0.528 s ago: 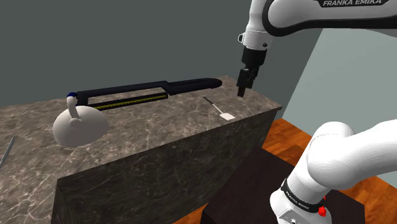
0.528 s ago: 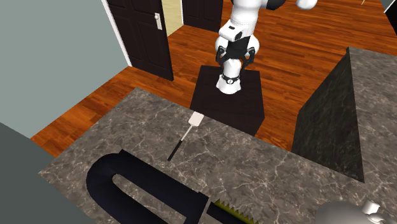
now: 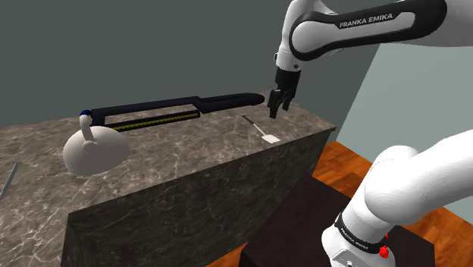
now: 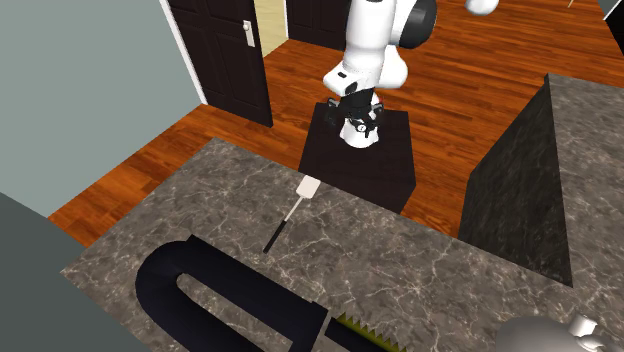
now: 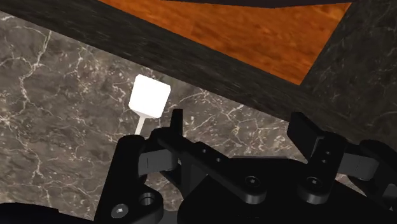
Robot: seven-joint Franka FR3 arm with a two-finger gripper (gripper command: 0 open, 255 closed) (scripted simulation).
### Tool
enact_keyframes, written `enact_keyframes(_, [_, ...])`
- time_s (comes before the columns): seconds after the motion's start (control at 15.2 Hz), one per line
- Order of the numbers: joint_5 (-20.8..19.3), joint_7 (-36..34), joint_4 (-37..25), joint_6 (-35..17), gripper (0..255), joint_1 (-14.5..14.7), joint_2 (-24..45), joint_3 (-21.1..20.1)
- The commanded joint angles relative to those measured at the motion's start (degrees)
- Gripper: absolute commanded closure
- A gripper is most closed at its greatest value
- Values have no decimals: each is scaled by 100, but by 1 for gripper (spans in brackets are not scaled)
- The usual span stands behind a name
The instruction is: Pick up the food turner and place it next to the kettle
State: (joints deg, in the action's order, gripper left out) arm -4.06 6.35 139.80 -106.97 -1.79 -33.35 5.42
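Has carried the gripper (image 3: 274,102) inward and slightly lower within the last half second, now still well above and to one side of the food turner (image 3: 261,130), found at 7 o'clock from it in the shoulder view. Means approach under way, grasp not begun. Holds the jaws wide apart, clasping nothing. Shows a thin dark handle and flat white square blade on veined dark marble countertop (image 3: 174,163); leaves the smooth, pale, rounded kettle (image 3: 92,150) well apart at 9 o'clock.
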Motion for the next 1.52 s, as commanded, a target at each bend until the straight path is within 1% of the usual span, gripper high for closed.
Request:
enact_keyframes(0.0, [-7, -78, -75, -361, 0, -68, 389, 74])
enact_keyframes(0.26, [10, -197, -273, -1014, 0, -196, 1170, 238])
enact_keyframes(0.59, [121, -297, -667, -1714, 0, -331, 2182, 450])
enact_keyframes(0.86, [301, -327, -1091, -2167, 0, -437, 3003, 611])
enact_keyframes(1.19, [638, -307, -1750, -2589, 0, -607, 4032, 763])
enact_keyframes(1.45, [701, -269, -1709, -2804, 0, -626, 4210, 753])
